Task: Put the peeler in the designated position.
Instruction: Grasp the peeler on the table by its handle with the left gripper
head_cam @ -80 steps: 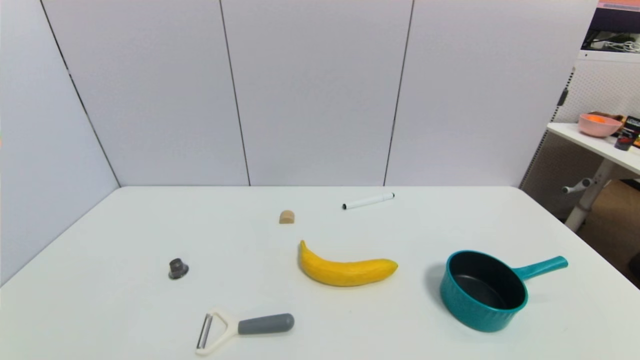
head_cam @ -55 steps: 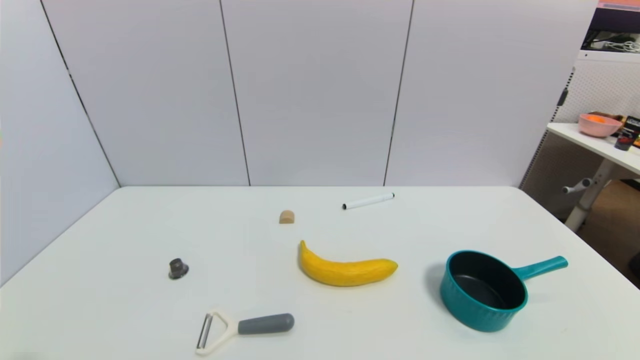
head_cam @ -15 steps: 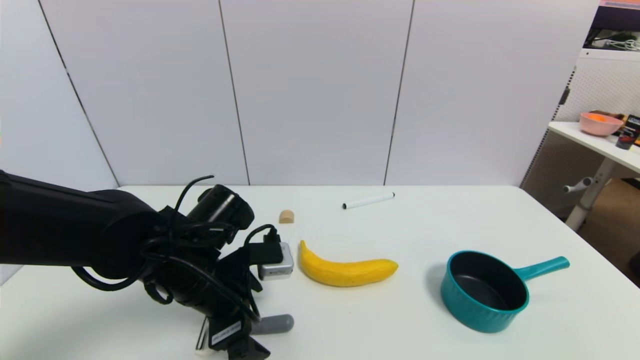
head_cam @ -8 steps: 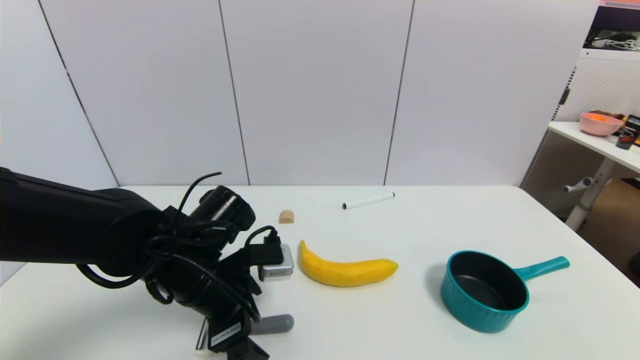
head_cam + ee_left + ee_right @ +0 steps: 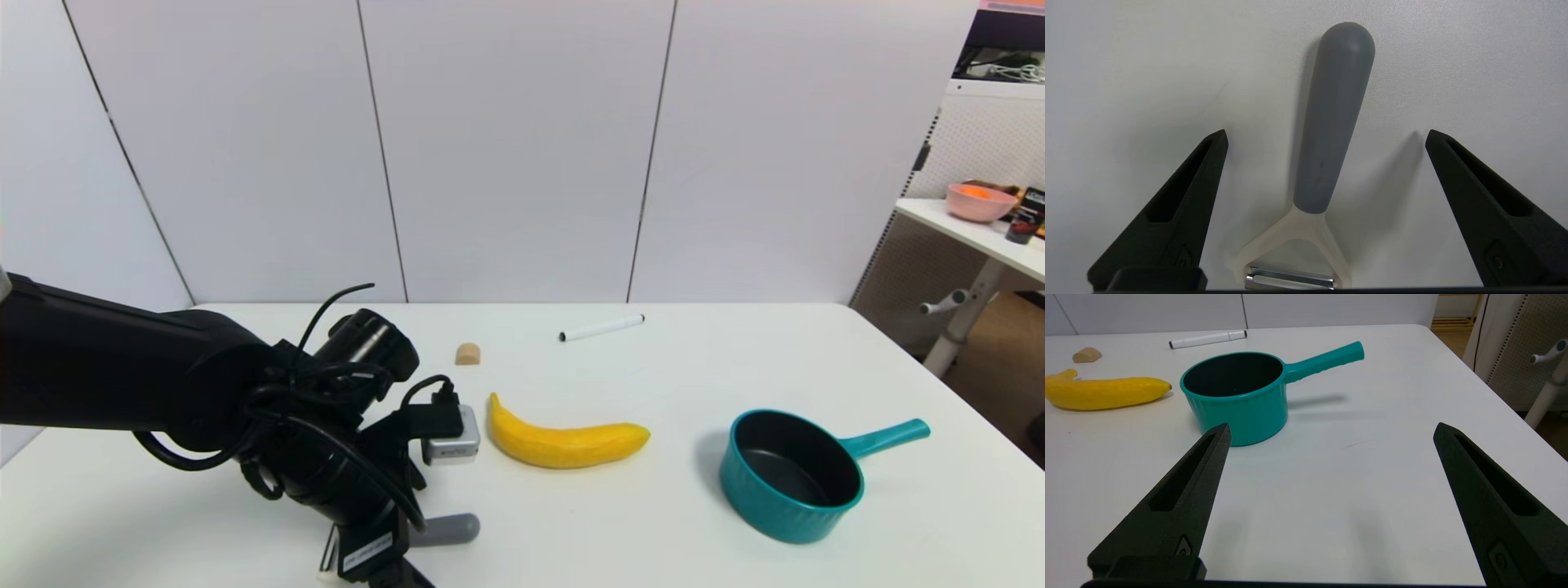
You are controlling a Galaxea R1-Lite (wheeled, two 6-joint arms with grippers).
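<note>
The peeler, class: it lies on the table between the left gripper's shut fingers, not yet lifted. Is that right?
Not quite. The left gripper is open, its fingers standing wide on either side of the peeler without touching it, as the left wrist view shows. The rest holds: it lies on the table, unlifted.

My head camera looks down across the table (image 5: pixel 735 343); left wrist sits close above it; right wrist shares the pot (image 5: pixel 1237 396).

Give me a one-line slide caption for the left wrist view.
Left gripper open over the peeler, black fingers straddling its grey handle on the white table.
</note>
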